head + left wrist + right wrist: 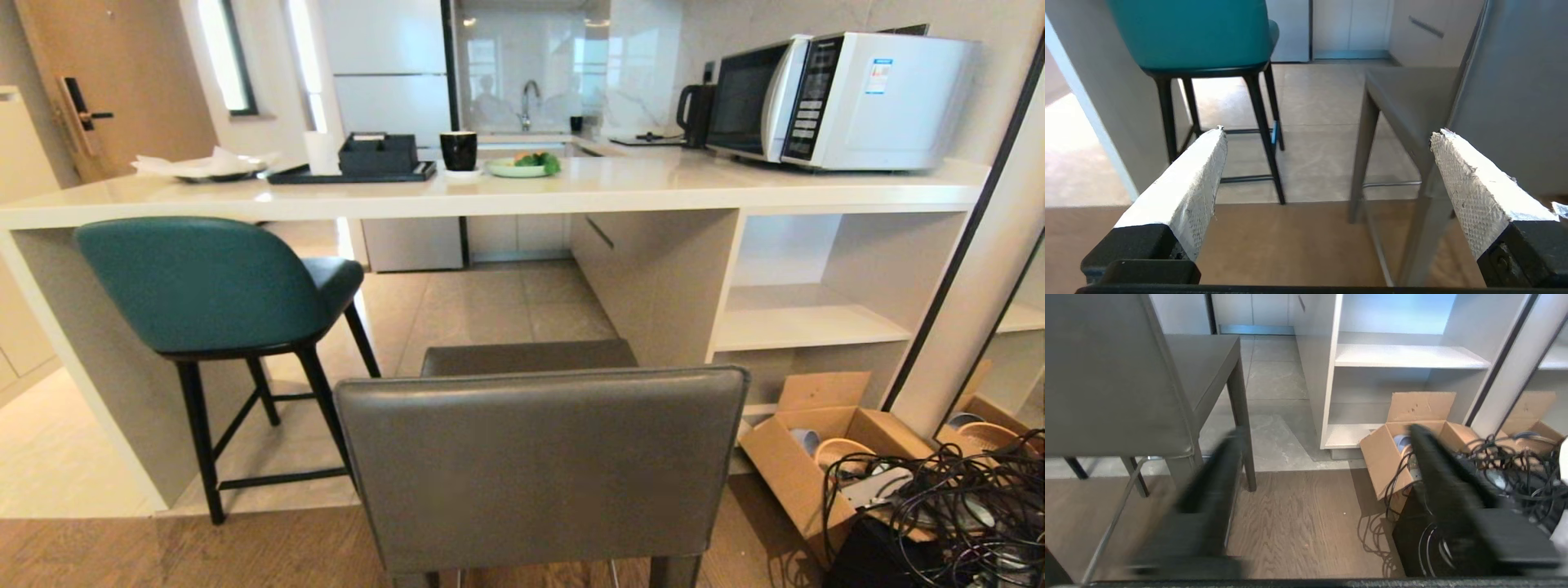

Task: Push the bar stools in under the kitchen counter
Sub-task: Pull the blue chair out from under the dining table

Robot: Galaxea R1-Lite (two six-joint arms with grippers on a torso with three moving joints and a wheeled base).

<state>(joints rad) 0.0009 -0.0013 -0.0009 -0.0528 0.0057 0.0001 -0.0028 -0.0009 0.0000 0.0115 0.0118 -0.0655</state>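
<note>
Nearest the head camera, the grey stool (539, 465) is standing with its boxy back turned to the robot and its seat pointing at the kitchen counter (506, 189); it is sitting out in front of the counter, on the wood floor, with only the front of its seat reaching toward the counter's edge; the teal stool (214, 286) is standing to the grey stool's left, tucked partly beneath the counter top and just beside the counter's white side panel (77, 359). Neither arm is showing in the head view; the left gripper (1327, 141) is hanging low beside the grey stool's left legs, its white-taped fingers (1196, 179) spread wide with nothing between them, touching nothing; the right gripper (1327, 437) is hanging by the grey stool's right legs, its black fingers (1437, 469) blurred but standing apart around bare floor, holding nothing. Right of the grey stool, a cardboard box (824, 449) and a tangle of black cables (955, 506) are lying on the floor below the counter's white shelf cubbies (816, 318); on the counter top a microwave (841, 98), a black cup (458, 150), a plate of food (522, 166) and a black tray (351, 171) are sitting.
</note>
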